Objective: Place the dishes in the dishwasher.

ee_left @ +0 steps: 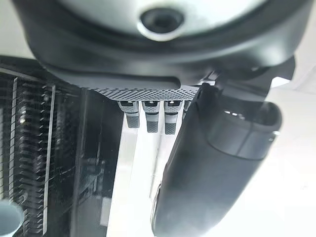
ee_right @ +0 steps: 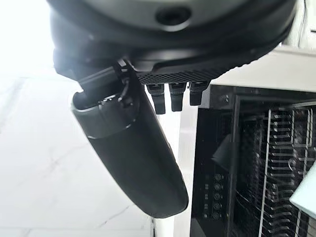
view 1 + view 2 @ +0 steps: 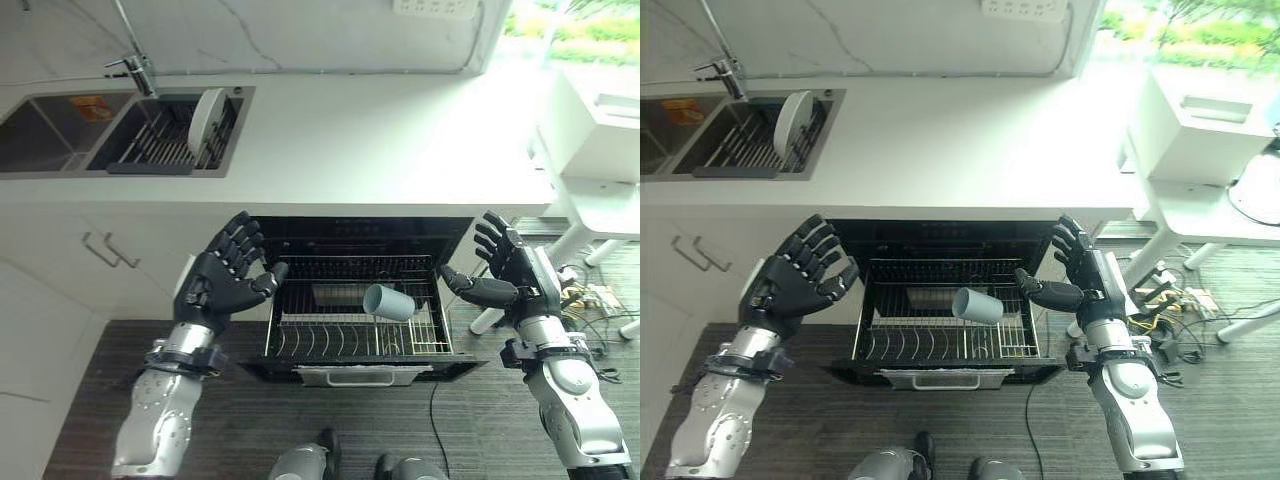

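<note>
Left hand (image 3: pixel 222 278): hovering with fingers spread, holding nothing. Right hand (image 3: pixel 508 268): likewise spread and empty. Cup (image 3: pixel 388 301): lying between both hands in the dishwasher rack (image 3: pixel 300 340). Plate (image 3: pixel 206 122): standing in the sink (image 3: pixel 130 150), well beyond the left hand. Step, judged: fetching the plate; calling for a reach up.

Wire metal rack (image 3: pixel 330 335), glossy white plate (image 3: pixel 206 122)

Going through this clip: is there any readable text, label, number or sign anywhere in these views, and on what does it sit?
None can be read.
Orange sticker in the left sink basin: print too small to read.
Dishwasher, cup, plate: no markings visible.
Left hand and right hand: open, no lettering.
</note>
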You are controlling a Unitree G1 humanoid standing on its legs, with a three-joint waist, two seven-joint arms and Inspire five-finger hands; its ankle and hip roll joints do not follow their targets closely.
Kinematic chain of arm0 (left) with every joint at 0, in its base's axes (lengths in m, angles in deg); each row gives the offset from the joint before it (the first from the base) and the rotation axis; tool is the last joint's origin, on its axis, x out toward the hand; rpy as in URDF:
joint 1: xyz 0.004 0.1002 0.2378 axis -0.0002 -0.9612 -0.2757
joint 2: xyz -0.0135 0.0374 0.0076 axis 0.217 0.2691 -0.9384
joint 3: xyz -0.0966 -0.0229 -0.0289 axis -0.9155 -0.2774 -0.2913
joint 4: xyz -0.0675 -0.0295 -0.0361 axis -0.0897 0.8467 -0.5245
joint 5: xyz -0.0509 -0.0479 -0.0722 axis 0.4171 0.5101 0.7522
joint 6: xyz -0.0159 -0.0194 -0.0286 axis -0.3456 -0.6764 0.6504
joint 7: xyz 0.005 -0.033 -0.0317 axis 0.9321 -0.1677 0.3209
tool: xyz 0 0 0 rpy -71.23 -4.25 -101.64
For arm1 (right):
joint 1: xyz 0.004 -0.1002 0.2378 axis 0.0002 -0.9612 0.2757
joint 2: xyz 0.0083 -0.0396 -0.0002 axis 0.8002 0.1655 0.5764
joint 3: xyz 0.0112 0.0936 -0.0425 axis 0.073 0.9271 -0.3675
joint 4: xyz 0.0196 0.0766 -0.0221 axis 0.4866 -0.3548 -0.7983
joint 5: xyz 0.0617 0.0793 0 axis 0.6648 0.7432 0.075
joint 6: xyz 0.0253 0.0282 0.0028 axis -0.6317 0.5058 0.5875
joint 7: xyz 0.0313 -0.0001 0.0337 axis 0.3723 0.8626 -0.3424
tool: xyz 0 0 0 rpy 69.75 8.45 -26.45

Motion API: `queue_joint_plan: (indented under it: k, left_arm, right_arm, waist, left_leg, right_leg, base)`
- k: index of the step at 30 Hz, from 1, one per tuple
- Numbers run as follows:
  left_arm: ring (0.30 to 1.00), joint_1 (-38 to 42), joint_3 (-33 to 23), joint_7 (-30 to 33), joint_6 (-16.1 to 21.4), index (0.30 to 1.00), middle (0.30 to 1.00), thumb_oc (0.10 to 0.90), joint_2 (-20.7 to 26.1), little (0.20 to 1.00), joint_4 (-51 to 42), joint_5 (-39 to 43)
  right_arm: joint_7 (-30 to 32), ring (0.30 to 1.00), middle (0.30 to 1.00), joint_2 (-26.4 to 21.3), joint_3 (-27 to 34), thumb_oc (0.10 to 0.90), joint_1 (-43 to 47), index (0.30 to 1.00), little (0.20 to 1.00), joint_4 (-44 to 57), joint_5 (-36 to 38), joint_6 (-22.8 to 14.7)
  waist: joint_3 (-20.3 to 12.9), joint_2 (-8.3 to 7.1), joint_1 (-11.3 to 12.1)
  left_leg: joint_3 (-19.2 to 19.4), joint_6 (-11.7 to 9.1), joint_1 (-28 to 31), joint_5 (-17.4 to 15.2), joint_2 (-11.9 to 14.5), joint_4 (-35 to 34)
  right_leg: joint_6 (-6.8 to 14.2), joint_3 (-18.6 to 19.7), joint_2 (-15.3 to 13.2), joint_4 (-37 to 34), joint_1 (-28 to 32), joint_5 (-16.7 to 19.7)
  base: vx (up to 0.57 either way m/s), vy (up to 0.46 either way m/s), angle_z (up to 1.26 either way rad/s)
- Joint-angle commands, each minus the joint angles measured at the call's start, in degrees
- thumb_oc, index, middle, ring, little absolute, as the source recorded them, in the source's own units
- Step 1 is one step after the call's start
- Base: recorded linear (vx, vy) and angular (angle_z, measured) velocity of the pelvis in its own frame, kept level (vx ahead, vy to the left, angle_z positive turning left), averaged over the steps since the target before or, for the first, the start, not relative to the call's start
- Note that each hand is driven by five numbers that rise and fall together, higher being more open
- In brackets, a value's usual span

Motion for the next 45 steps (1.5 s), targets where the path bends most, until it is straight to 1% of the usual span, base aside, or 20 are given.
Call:
queue_joint_plan:
  k: [1,2,3,6,7,9,11,14,16,18,20,21,22,23,25,26,28,32,37,45]
  left_arm:
    - [0.900,1.9,-4.6,0.0,9.9,0.900,0.900,0.800,1.0,0.900,-8.2,5.3]
    - [0.900,1.2,-5.4,0.3,10.6,0.900,0.900,0.800,0.1,0.900,-9.0,5.8]
    - [0.900,1.3,-5.3,0.5,10.6,0.900,0.900,0.800,-0.4,0.900,-9.2,5.6]
    - [0.900,2.3,-4.2,0.2,12.2,0.900,0.900,0.800,-1.4,0.900,-8.1,5.0]
    - [0.900,2.3,-3.9,0.0,12.8,0.900,0.900,0.800,-1.9,0.900,-7.7,4.8]
    - [0.900,1.9,-4.9,-0.1,12.7,0.900,0.900,0.800,-1.7,0.900,-8.2,5.5]
    - [0.900,2.3,-5.8,-0.4,12.4,0.900,0.900,0.800,-0.7,0.900,-8.0,6.6]
    - [0.900,4.8,-6.2,-1.2,10.7,0.900,0.900,0.800,1.1,0.900,-6.8,8.8]
    - [0.900,5.2,-6.5,-2.2,9.9,0.900,0.900,0.800,2.2,0.900,-6.5,8.8]
    - [0.900,5.3,-7.0,-2.7,9.1,0.900,0.900,0.800,3.0,0.900,-6.7,8.4]
    - [0.900,5.0,-7.6,-3.0,9.0,0.900,0.900,0.800,3.7,0.900,-6.7,8.6]
    - [0.900,4.2,-8.6,-2.2,9.0,0.900,0.900,0.800,4.5,0.900,-7.6,7.5]
    - [0.900,4.1,-8.8,-1.6,9.1,0.900,0.900,0.800,4.9,0.900,-7.9,7.4]
    - [0.900,4.1,-8.6,-1.3,9.1,0.900,0.900,0.800,5.1,0.900,-7.9,7.5]
    - [0.900,5.2,-7.6,-1.1,9.2,0.900,0.900,0.800,5.8,0.900,-7.6,7.3]
    - [0.900,5.9,-6.8,-1.3,9.4,0.900,0.900,0.800,5.8,0.900,-7.5,6.9]
    - [0.900,6.4,-5.9,-1.4,10.8,0.900,0.900,0.800,5.5,0.900,-7.8,4.5]
    - [0.900,5.9,-5.0,-2.4,13.5,0.900,0.900,0.800,4.6,0.900,-8.4,1.7]
    - [0.900,6.3,-3.6,-2.4,16.1,0.900,0.900,0.800,4.3,0.900,-7.9,-0.2]
    - [0.900,6.7,-2.9,-0.2,16.8,0.900,0.900,0.800,4.5,0.900,-8.7,0.4]
  right_arm:
    - [-1.3,0.900,0.900,-3.7,6.5,0.800,6.2,0.900,0.900,6.2,0.4,-8.4]
    - [-1.8,0.900,0.900,-4.8,6.6,0.800,6.8,0.900,0.900,6.7,0.8,-7.9]
    - [-1.7,0.900,0.900,-5.2,6.4,0.800,7.4,0.900,0.900,7.0,0.6,-7.4]
    - [-0.7,0.900,0.900,-6.3,6.0,0.800,9.0,0.900,0.900,6.8,-0.3,-6.9]
    - [-0.2,0.900,0.900,-6.7,6.0,0.800,9.5,0.900,0.900,6.9,-0.3,-6.5]
    - [0.0,0.900,0.900,-7.4,6.3,0.800,10.4,0.900,0.900,7.4,0.0,-5.8]
    - [0.3,0.900,0.900,-7.6,6.9,0.800,10.5,0.900,0.900,7.6,0.1,-6.1]
    - [2.0,0.900,0.900,-6.4,8.2,0.800,9.8,0.900,0.900,7.3,-1.2,-7.7]
    - [3.3,0.900,0.900,-6.0,10.2,0.800,8.1,0.900,0.900,8.3,0.2,-7.8]
    - [3.7,0.900,0.900,-4.6,11.4,0.800,6.5,0.900,0.900,8.9,0.8,-7.9]
    - [3.2,0.900,0.900,-3.4,11.2,0.800,6.3,0.900,0.900,8.9,0.6,-7.8]
    - [2.3,0.900,0.900,-1.6,9.6,0.800,6.7,0.900,0.900,8.7,-1.1,-7.4]
    - [2.0,0.900,0.900,-1.2,8.5,0.800,7.0,0.900,0.900,8.5,-1.7,-7.2]
    - [2.4,0.900,0.900,-1.1,7.3,0.800,7.6,0.900,0.900,8.4,-2.2,-6.5]
    - [3.3,0.900,0.900,-2.0,6.3,0.800,7.9,0.900,0.900,8.2,-2.0,-6.0]
    - [3.6,0.900,0.900,-2.8,6.2,0.800,7.9,0.900,0.900,8.0,-1.8,-5.9]
    - [3.6,0.900,0.900,-4.3,7.2,0.800,7.5,0.900,0.900,7.9,-0.4,-6.3]
    - [1.7,0.900,0.900,-4.5,9.5,0.800,5.0,0.900,0.900,8.7,1.4,-7.3]
    - [1.3,0.900,0.900,-3.6,9.0,0.800,4.8,0.900,0.900,8.7,0.9,-8.0]
    - [3.1,0.900,0.900,-4.4,6.9,0.800,6.8,0.900,0.900,8.5,0.7,-6.2]
  waist:
    - [-3.9,0.69,-0.6]
    - [-4.7,0.94,-0.2]
    - [-5.1,1.05,-0.1]
    - [-5.8,1.69,-0.8]
    - [-6.0,1.94,-0.6]
    - [-6.5,2.68,-0.5]
    - [-6.8,3.13,-1.0]
    - [-6.7,2.69,-1.3]
    - [-6.5,2.08,-1.2]
    - [-6.5,1.49,-0.8]
    - [-6.6,1.17,-0.2]
    - [-6.6,1.25,1.2]
    - [-7.0,1.40,2.1]
    - [-7.3,1.56,2.5]
    - [-7.6,1.49,2.0]
    - [-7.8,1.35,1.6]
    - [-7.8,0.92,0.9]
    - [-7.7,0.01,-0.8]
    - [-7.7,0.24,-1.5]
    - [-8.7,1.13,-1.5]
  left_leg:
    - [-8.1,-3.7,2.3,-1.4,4.7,-0.7]
    - [-11.6,-4.5,0.7,0.5,6.5,-0.7]
    - [-13.0,-5.1,0.0,1.8,8.1,-0.7]
    - [-13.9,-6.2,-0.9,3.3,11.5,-0.7]
    - [-15.2,-6.3,-0.7,2.7,11.2,-0.7]
    - [-16.4,-6.1,0.2,-1.2,9.1,-0.7]
    - [-14.2,-6.1,0.8,-2.5,9.4,-0.7]
    - [-14.1,-5.3,1.0,-4.6,7.0,-0.7]
    - [-14.6,-4.1,0.9,-5.9,4.1,-0.7]
    - [-14.6,-3.0,0.9,-7.0,1.4,-0.7]
    - [-14.2,-2.2,1.1,-7.7,0.1,-0.7]
    - [-12.8,-1.3,1.5,-8.2,-0.6,-0.7]
    - [-11.8,-0.7,1.4,-8.4,-0.7,-0.7]
    - [-11.2,0.0,1.7,-9.1,-0.8,-0.7]
    - [-11.6,1.0,1.0,-8.7,-1.4,-0.7]
    - [-12.0,1.5,1.0,-9.1,-1.9,-0.7]
    - [-12.5,2.2,0.7,-8.7,-3.1,-0.7]
    - [-13.3,2.7,0.8,-8.5,-5.9,-0.7]
    - [-12.4,2.8,1.2,-8.7,-6.2,-0.7]
    - [-9.7,2.1,3.7,-8.5,-5.1,-0.7]
  right_leg:
    - [3.5,4.7,2.5,3.4,-3.2,-2.9]
    - [3.2,6.4,2.8,3.4,-4.3,-2.7]
    - [3.2,7.1,2.6,3.4,-4.8,-2.8]
    - [3.1,8.0,1.7,3.4,-5.6,-3.1]
    - [3.4,8.5,1.1,3.4,-5.9,-3.1]
    - [5.5,9.2,-1.5,3.4,-7.0,-2.4]
    - [7.1,9.1,-3.5,3.4,-7.3,-1.8]
    - [11.1,9.9,-7.2,3.4,-8.1,0.4]
    - [12.8,9.9,-9.9,3.4,-8.7,3.1]
    - [13.2,8.8,-13.2,3.4,-10.0,8.3]
    - [13.4,7.4,-14.9,3.4,-10.4,11.7]
    - [13.6,3.3,-16.6,3.4,-10.0,14.3]
    - [13.1,0.7,-16.0,3.4,-9.1,13.7]
    - [12.6,-0.9,-13.8,3.4,-7.7,11.7]
    - [10.8,-1.0,-8.9,3.4,-7.4,7.4]
    - [10.0,-0.7,-5.8,3.4,-6.9,4.4]
    - [8.2,0.2,-1.1,3.4,-6.7,2.6]
    - [5.9,4.5,4.1,3.4,-8.6,-0.1]
    - [5.8,6.2,5.0,3.4,-9.6,0.1]
    - [4.1,6.2,6.1,3.4,-8.3,-1.7]
  base:
    - [-0.01,0.425,-0.24]
    - [0.02,0.477,-0.52]
    - [0.01,0.483,-0.72]
    - [0.03,0.421,-0.43]
    - [0.05,0.490,-0.17]
    - [0.05,0.542,-0.09]
    - [0.01,0.558,-0.31]
    - [0.01,0.531,-0.12]
    - [0.02,0.534,0.24]
    - [0.03,0.486,0.33]
    - [0.03,0.426,0.20]
    - [0.01,0.466,-0.10]
    - [0.02,0.574,-0.27]
    - [0.02,0.391,-0.70]
    - [0.02,0.285,-0.61]
    - [0.02,0.245,-0.06]
    - [0.04,0.199,0.11]
    - [0.06,0.061,0.26]
    - [0.07,-0.065,0.03]
    - [0.09,-0.116,0.02]
